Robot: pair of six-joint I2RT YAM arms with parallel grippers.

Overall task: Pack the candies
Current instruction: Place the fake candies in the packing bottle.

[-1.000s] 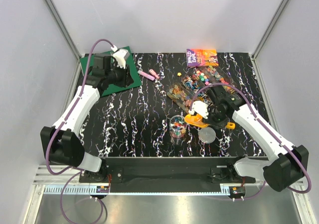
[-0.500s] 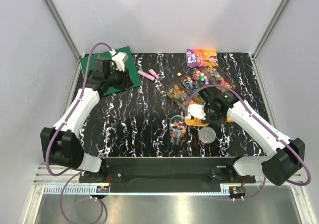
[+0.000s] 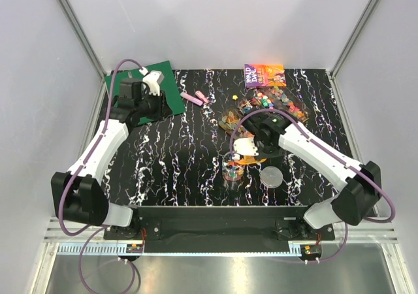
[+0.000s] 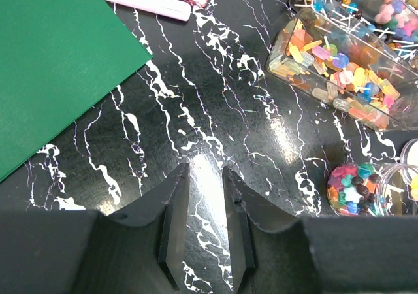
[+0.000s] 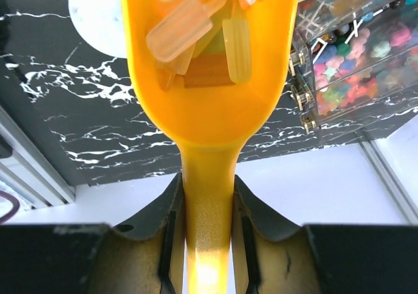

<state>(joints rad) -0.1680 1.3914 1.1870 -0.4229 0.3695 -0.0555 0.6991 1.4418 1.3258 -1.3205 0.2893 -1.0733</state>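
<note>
My right gripper (image 5: 208, 183) is shut on the handle of the yellow scoop (image 5: 209, 78), which carries several candies (image 5: 196, 26), pale pink, yellow and orange. In the top view the right gripper (image 3: 253, 147) holds the scoop (image 3: 245, 157) just right of the clear cup (image 3: 232, 170), which is part full of multicoloured candies. More candies fill three clear boxes (image 3: 236, 121) (image 3: 277, 104), also seen in the left wrist view (image 4: 339, 72). My left gripper (image 4: 206, 176) is open a little and empty, above bare table by the green mat (image 3: 153, 88).
A white round lid (image 3: 272, 175) lies right of the cup. Two pink highlighter pens (image 3: 196, 98) lie at the back centre. A purple and orange book (image 3: 264, 75) lies at the back right. The table's front edge runs close below the cup.
My right arm has turned with the loaded scoop, still just by the cup. My left gripper has stayed almost still over the green mat.
</note>
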